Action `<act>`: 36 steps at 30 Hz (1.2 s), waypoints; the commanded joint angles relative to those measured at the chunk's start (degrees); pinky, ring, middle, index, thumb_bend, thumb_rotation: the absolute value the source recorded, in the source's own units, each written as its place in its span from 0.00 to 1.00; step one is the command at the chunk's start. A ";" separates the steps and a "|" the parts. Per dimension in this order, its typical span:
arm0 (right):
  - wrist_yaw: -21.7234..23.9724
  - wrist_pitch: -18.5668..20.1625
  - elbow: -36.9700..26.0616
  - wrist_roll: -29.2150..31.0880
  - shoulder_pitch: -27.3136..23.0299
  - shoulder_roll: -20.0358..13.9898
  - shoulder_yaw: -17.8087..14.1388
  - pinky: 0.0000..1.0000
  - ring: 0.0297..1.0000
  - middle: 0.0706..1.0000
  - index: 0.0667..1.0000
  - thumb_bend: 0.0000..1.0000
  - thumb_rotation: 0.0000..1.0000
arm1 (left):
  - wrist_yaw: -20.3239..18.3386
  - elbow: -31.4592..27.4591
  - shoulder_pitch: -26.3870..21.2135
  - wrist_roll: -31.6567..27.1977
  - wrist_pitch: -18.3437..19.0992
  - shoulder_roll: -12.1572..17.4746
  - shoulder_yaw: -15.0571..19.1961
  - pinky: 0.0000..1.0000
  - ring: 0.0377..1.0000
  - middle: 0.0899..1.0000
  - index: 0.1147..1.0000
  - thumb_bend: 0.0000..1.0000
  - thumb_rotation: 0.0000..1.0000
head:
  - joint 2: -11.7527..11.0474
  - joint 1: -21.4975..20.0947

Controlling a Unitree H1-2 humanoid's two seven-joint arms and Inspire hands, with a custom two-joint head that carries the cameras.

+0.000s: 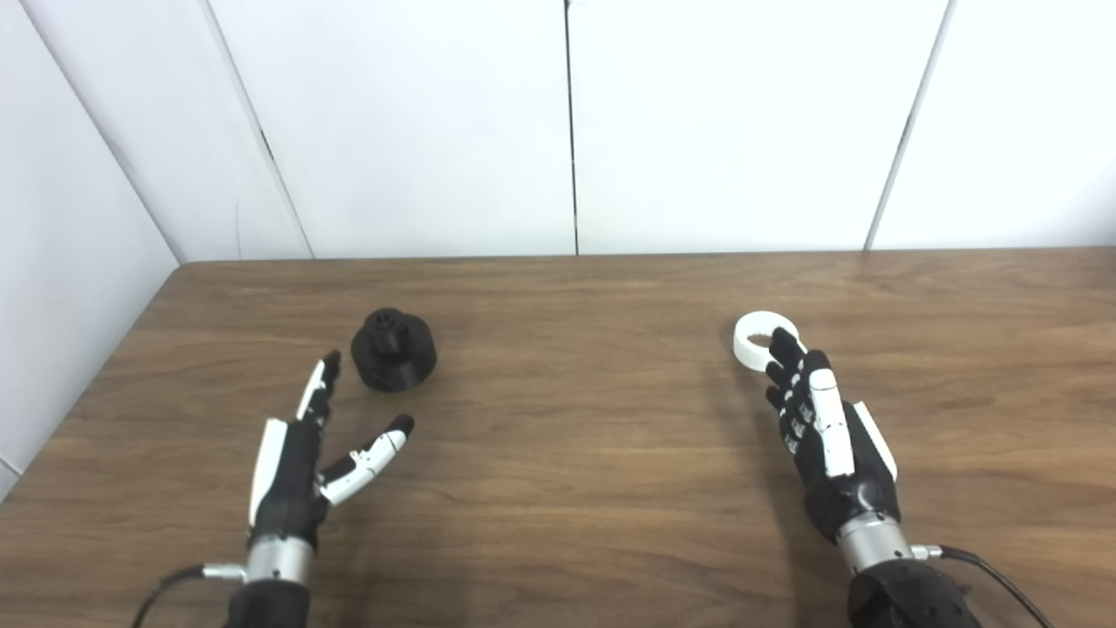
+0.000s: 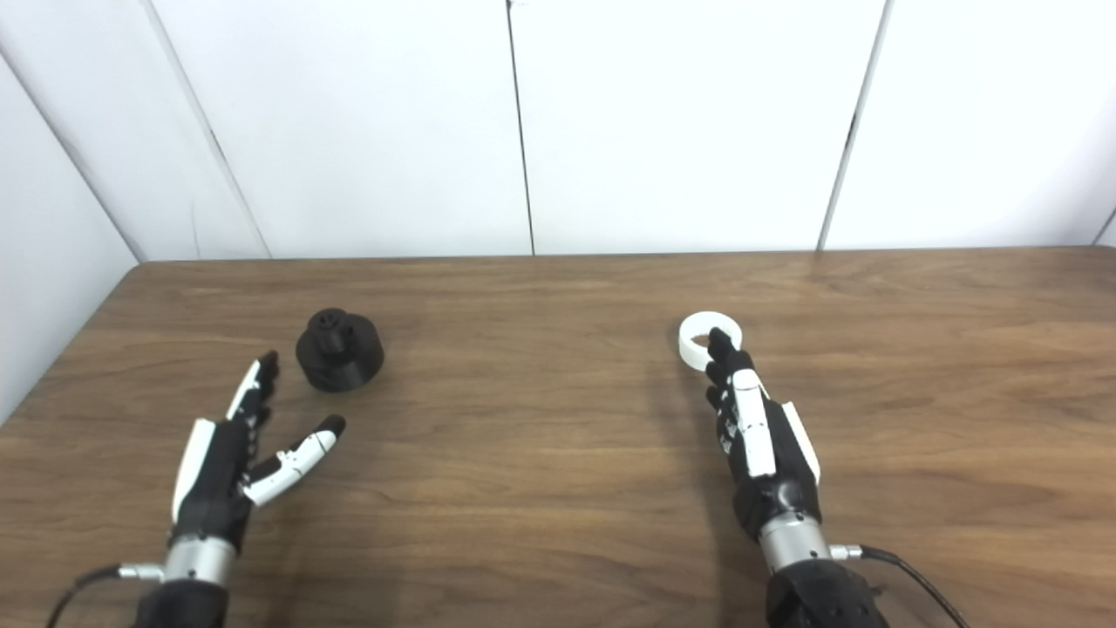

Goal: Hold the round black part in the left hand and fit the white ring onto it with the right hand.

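The round black part (image 1: 393,349) sits on the wooden table (image 1: 575,436) at the left, a stepped disc with a small hub on top. My left hand (image 1: 301,462) is open just in front of it, fingers and thumb spread, not touching it. The white ring (image 1: 760,338) lies flat on the table at the right. My right hand (image 1: 824,436) is stretched out straight with its fingertips (image 1: 780,344) over the ring's near edge; I cannot tell whether they touch it. It holds nothing. Both also show in the right eye view: part (image 2: 340,351), ring (image 2: 708,337).
White wall panels (image 1: 567,122) stand behind the table's far edge. The table's left edge runs diagonally near my left arm. Black cables (image 1: 1003,584) trail from both wrists at the bottom.
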 commanded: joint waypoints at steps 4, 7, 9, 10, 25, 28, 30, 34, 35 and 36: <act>0.19 -1.56 -0.95 0.27 -1.52 1.04 0.32 1.00 0.97 0.96 0.93 0.47 1.00 | -1.27 -0.47 -4.56 2.13 1.60 4.33 1.00 0.96 0.97 0.97 0.98 0.88 0.22 | -0.13 0.08; 0.12 -1.31 -0.92 0.05 -1.58 1.20 0.38 1.00 0.97 0.96 0.93 0.48 1.00 | -2.22 1.30 -6.60 1.37 1.72 6.24 1.80 0.87 0.93 0.95 0.97 0.90 0.18 | -0.25 0.00; 0.05 -1.22 -1.00 -0.05 -1.56 1.35 0.41 1.00 0.97 0.96 0.93 0.49 1.00 | -2.94 2.75 -7.98 0.99 1.79 7.46 2.05 0.92 0.97 0.99 0.98 0.91 0.17 | -0.28 0.09; -0.05 -1.20 -0.99 0.00 -1.55 1.50 0.35 1.00 0.97 0.96 0.93 0.49 1.00 | -3.21 3.56 -8.68 0.72 1.71 7.94 2.17 0.93 0.98 0.99 0.98 0.92 0.17 | -0.36 0.01; 0.39 -2.34 -0.39 -0.44 -1.35 1.04 0.31 1.00 0.96 0.96 0.93 0.49 1.00 | -11.81 12.87 -18.36 4.88 9.30 16.90 -3.06 0.97 1.00 1.00 0.97 0.98 0.19 | -1.06 -0.04; 0.33 -2.37 -0.41 -0.44 -1.24 1.11 0.36 1.00 0.96 0.95 0.93 0.50 1.00 | -14.41 14.34 -19.73 6.27 9.56 17.64 -3.20 0.97 1.00 1.00 0.97 0.97 0.18 | -1.05 -0.22; 0.08 -2.28 -0.54 -0.61 -1.14 1.24 0.38 1.00 0.96 0.95 0.92 0.50 1.00 | -16.67 15.39 -20.68 7.28 9.56 18.13 -3.19 0.97 1.00 1.00 0.97 0.99 0.19 | -0.95 -0.32; -0.33 -1.95 -0.89 -1.21 -0.98 1.37 0.48 1.00 0.95 0.94 0.92 0.50 1.00 | -21.98 17.35 -22.48 10.67 9.56 18.69 -2.78 0.96 1.00 1.00 0.97 1.00 0.20 | -0.98 -0.36; -0.30 -1.91 -0.93 -1.27 -0.95 1.32 0.49 1.00 0.95 0.94 0.92 0.50 1.00 | -23.02 17.62 -22.81 11.24 9.56 18.70 -2.56 0.97 1.00 1.00 0.97 1.00 0.20 | -0.92 -0.42; -0.26 -1.88 -0.98 -1.30 -0.90 1.29 0.49 1.00 0.95 0.94 0.92 0.51 1.00 | -24.06 17.92 -23.15 11.80 9.56 18.54 -2.14 0.97 1.00 1.00 0.97 1.00 0.19 | -0.91 -0.38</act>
